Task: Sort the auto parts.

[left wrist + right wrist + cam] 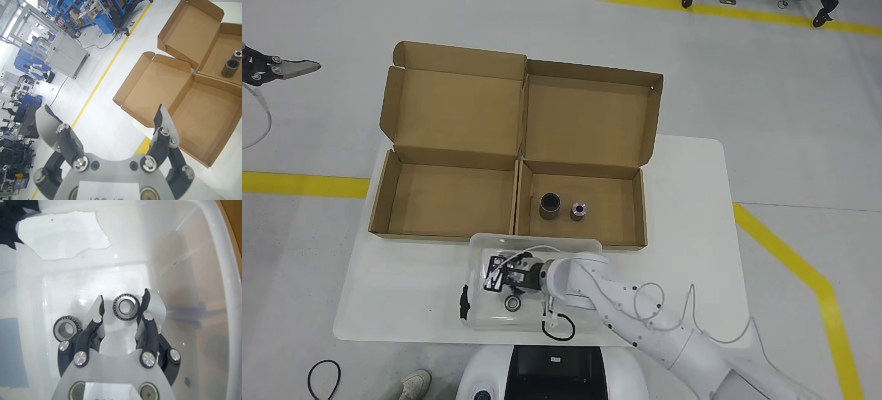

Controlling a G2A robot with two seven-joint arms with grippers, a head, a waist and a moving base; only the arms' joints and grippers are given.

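In the clear plastic bin point(482, 243) at the white bench's point(692, 200) 6 o'clock edge, the right gripper's point(123, 298) jaws stood spread astride a steel tapered roller bearing point(126, 308). We judged it heavy, rigid and slick, best pinched across its outer rollers. The left gripper point(103, 108) had its jaws spread and empty. We could read no writing.

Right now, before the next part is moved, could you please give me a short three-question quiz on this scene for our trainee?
1. True or false: the left cardboard box holds parts.
2. The right hand is open around: A) a cable, B) a bearing, C) a bolt?
3. How many bearings are visible in the clear bin?
Key: 1 false; the dark sleeve and the metal bushing stand in the right box. 2 B. 3 two, counting the second bearing beside that hand.
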